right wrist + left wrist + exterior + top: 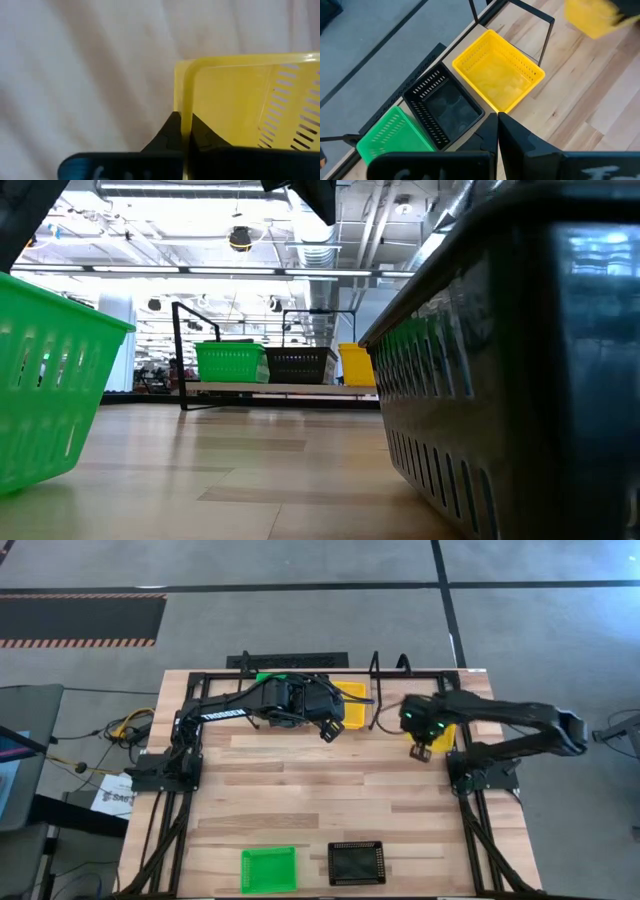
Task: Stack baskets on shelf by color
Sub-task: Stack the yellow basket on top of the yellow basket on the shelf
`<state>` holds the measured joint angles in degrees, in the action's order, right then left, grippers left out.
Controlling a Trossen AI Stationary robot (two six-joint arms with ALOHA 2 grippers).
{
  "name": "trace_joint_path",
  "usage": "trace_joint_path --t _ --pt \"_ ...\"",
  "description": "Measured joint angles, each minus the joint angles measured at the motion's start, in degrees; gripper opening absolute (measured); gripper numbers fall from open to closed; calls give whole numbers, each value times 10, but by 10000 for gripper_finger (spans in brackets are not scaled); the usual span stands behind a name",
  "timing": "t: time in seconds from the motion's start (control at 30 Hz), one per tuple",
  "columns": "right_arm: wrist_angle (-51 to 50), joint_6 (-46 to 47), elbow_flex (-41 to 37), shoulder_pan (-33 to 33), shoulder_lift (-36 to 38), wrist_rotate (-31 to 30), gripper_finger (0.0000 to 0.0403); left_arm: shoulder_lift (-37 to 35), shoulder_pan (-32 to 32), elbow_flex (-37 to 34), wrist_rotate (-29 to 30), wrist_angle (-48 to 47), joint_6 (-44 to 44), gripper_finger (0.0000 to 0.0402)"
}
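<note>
High view: left arm (235,710) lettered "TROSSEN", its left gripper (329,731) closed, empty, above the shelf (490,15). Right gripper (182,131) clamps a yellow basket (240,100) rim.

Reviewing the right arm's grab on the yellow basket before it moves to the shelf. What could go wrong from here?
1. The right hand pinches only the thin rim of the yellow basket, so the basket may tilt or slip in transit.
2. The left hand hangs shut beside the shelf, near the shelved yellow basket; the arms could collide at drop-off.
</note>
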<state>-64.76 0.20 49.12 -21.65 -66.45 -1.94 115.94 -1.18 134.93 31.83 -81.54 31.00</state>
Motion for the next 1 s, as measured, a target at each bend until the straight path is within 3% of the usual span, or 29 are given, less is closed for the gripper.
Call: trace_joint_path --t 0.17,0.33,0.47,0.6,0.83,1.0 --pt "23 157 1 131 96 35 3 0 0 0 0 0 0 0" --pt "78 285 1 258 109 33 3 0 0 0 0 0 -10 0" --pt "160 333 1 337 65 18 3 0 0 0 -7 0 -19 0" --pt "209 341 21 376 -12 6 3 0 -1 0 -27 0 -23 0" --pt "206 276 87 390 -154 -56 3 0 -1 0 -38 0 -51 0" --pt "208 247 110 390 -221 -60 3 0 -1 0 -47 -12 -64 0"
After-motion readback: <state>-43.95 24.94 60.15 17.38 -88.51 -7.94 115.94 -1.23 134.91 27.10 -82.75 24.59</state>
